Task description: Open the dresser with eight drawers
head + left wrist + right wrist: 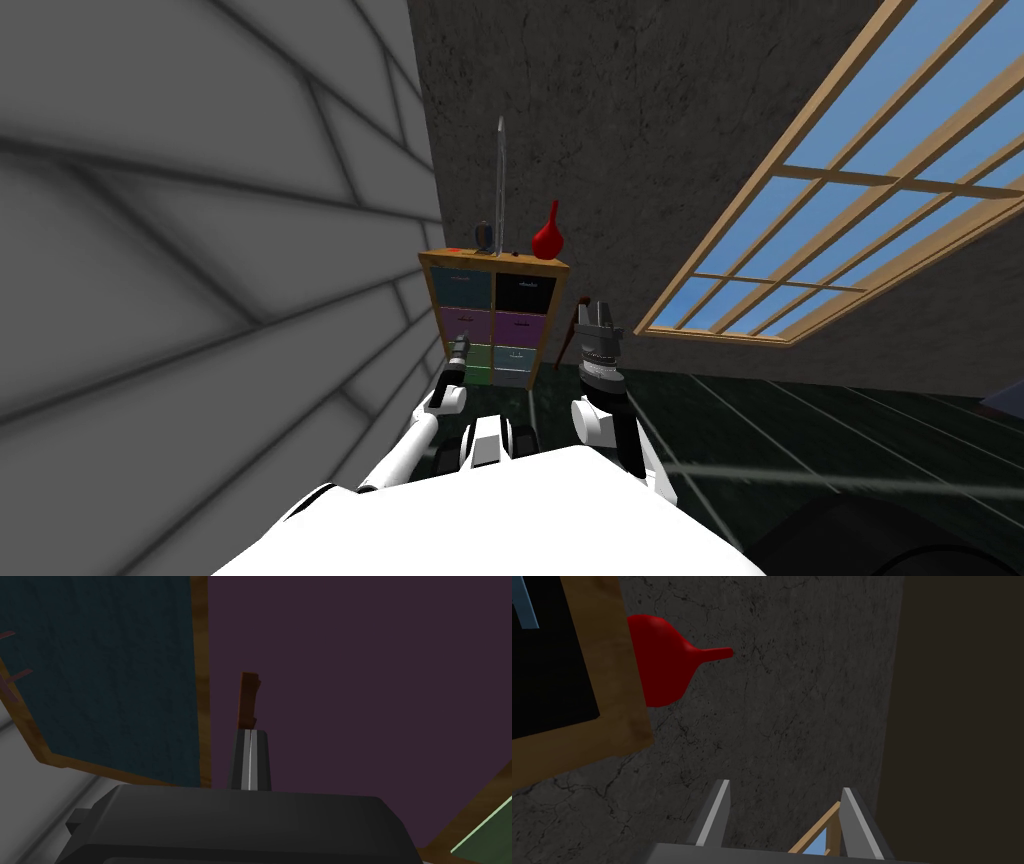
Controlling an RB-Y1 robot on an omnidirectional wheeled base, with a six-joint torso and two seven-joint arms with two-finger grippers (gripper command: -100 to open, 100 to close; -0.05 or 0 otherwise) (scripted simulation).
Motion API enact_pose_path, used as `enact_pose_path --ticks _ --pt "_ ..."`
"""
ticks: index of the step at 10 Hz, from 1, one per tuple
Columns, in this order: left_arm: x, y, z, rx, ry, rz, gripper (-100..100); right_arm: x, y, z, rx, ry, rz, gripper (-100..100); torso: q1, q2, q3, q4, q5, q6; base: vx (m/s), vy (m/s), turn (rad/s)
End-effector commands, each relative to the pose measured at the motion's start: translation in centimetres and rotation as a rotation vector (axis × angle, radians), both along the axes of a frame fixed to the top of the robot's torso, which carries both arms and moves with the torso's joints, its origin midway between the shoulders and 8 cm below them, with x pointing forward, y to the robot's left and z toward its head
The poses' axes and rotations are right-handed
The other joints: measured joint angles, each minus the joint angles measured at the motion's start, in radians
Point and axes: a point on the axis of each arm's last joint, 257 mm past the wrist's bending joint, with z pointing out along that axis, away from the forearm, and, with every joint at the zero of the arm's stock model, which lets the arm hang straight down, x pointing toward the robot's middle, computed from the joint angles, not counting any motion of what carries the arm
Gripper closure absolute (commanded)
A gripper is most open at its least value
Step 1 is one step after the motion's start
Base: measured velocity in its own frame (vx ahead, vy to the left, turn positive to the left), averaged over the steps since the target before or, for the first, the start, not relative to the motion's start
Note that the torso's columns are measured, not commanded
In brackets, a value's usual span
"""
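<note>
**Dresser station: left gripper at a purple drawer's handle, right gripper idle**

The room had a grey panelled wall (200, 250) on the left, a dark rough wall (620, 120) at the far end and a dark floor (800, 420). A large wood-framed window (860, 130) stood on the right.

The dresser (495, 263) stood at the far end, in the corner where the two walls met. It had a wooden frame and two columns of coloured drawers. On its top stood a red vase (547, 236) at the right, a tall thin grey upright piece (500, 185) in the middle and a small dark object (484, 236) left of that. What the last two were could not be told.

The left gripper (248, 735) was up against the dresser's left column, in front of the purple drawer (375, 676). The teal drawer (100, 676) lay beside that one, past a strip of wooden frame. The fingers were closed blade against blade, with no more than a hairline between them. Their tips met the near end of the drawer's brown handle (248, 698). Whether any part of the handle was caught between them could not be told.

The right gripper (785, 786) was raised to the right of the dresser and apart from it. Its fingers were spread wide and held nothing. From that hand, the vase and the frame around a black drawer (547, 676) showed to one side.
</note>
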Motion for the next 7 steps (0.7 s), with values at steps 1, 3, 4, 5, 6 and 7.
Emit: enact_pose_path --ticks 1,3,4,5,6,7 --pt "1.6 -1.5 0.7 0.015 -0.003 -0.013 100 0.0 0.0 0.0 0.000 0.000 0.000 0 0.002 0.001 0.000 0.000 0.000 0.000 -0.091 0.029 0.058" --pt "2.3 -2.4 0.8 0.030 -0.001 -0.014 100 0.0 0.0 0.0 0.000 0.000 0.000 0 0.001 0.000 0.000 0.000 0.000 0.000 -0.062 0.022 0.050" --pt "2.9 -2.8 0.9 0.045 0.006 -0.022 100 0.0 0.0 0.0 0.000 0.000 0.000 0 0.002 0.001 0.000 0.000 0.000 0.000 -0.074 0.040 0.066" --pt "2.9 -2.7 0.5 0.048 0.013 -0.021 100 0.0 0.0 0.0 0.000 0.000 0.000 0 0.003 0.001 0.001 0.000 0.001 0.000 -0.042 0.032 -0.017" --pt "3.5 -3.5 1.5 0.058 -0.003 -0.018 100 0.0 0.0 0.0 0.000 0.000 0.000 0 0.002 0.000 0.000 0.000 0.000 0.000 -0.091 0.067 0.101" --pt "3.9 -3.7 2.0 0.061 -0.009 -0.022 100 0.0 0.0 0.0 0.000 0.000 0.000 0 0.003 0.002 0.001 0.000 0.001 0.000 -0.105 0.054 0.068"
